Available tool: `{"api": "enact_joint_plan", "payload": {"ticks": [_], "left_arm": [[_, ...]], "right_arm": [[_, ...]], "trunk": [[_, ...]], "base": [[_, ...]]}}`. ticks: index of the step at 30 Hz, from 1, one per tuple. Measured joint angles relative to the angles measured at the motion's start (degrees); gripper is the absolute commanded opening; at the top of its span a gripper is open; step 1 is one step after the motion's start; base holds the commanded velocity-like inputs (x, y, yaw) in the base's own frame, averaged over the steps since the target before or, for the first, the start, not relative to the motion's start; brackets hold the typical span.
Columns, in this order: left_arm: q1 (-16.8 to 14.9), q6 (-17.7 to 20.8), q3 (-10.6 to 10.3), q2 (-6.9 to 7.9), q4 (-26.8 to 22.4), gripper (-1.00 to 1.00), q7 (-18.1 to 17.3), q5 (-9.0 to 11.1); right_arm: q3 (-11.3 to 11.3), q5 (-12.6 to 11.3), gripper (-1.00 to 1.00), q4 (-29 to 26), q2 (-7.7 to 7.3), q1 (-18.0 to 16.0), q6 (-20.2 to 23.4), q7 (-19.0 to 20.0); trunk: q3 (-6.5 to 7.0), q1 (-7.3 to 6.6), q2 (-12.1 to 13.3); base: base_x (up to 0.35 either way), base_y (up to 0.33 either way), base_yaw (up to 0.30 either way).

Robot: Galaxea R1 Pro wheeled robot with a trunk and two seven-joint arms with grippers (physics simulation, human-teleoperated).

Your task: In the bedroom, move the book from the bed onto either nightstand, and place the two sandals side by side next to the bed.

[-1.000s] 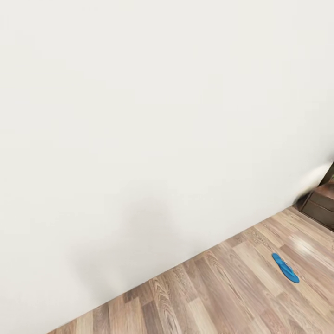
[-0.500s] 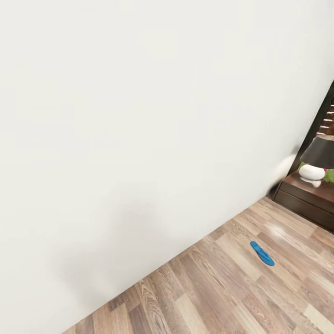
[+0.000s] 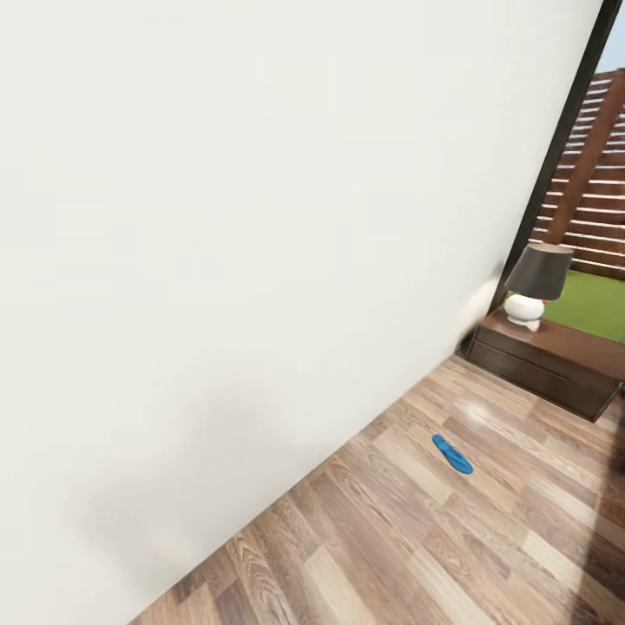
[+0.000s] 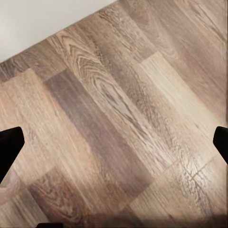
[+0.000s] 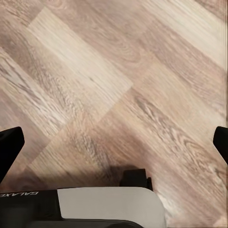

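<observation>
sandal (image 3: 452,454): lay flat on floor (image 3: 486,555), near wall (image 3: 217,217) | nightstand (image 3: 547,360): carried lamp (image 3: 536,284) | left pincer (image 4: 114,142), right pincer (image 5: 114,142): released, spread wide above planks

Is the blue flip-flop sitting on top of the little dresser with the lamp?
No, the blue sandal lies flat on the wood floor, apart from the nightstand that holds the lamp.
</observation>
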Motion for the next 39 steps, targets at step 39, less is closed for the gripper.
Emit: {"api": "enact_joint_plan", "payload": {"ticks": [39], "left_arm": [[0.0, 0.0, -0.1, -0.01, 0.0, 1.00, 0.0, -0.1]], "right_arm": [[0.0, 0.1, 1.00, 0.0, 0.00, 0.0, 0.0, 0.0]], "trunk": [[0.00, -0.03, 0.0]], "base": [[0.092, 0.000, -0.219]]}}
